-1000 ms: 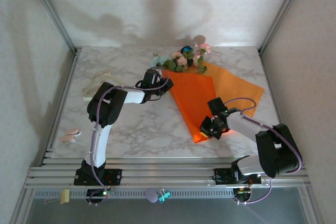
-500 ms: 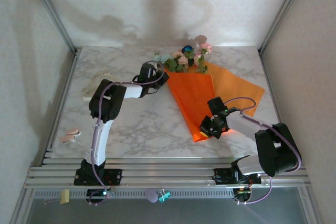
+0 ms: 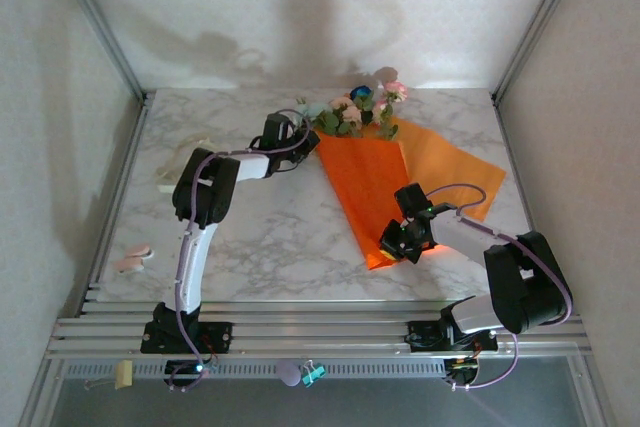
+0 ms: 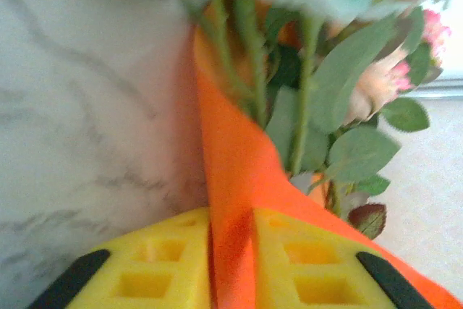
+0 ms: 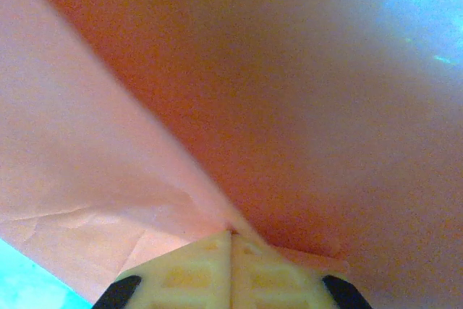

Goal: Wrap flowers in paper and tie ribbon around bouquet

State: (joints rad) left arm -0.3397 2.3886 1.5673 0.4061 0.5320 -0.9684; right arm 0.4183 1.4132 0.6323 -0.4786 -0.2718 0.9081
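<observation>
Left gripper (image 4: 231, 251) straddles paper (image 3: 370, 182) far-left edge beside flowers (image 3: 355, 112); right gripper (image 5: 231, 247) clamps near corner; bare table (image 3: 270, 237) left of paper.

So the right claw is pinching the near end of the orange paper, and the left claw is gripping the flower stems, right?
Not quite. The left gripper is open around the edge of the orange paper, beside the flowers, not their stems. The left wrist view shows the sheet between its parted fingers. The right gripper does pinch the paper's near end.
</observation>
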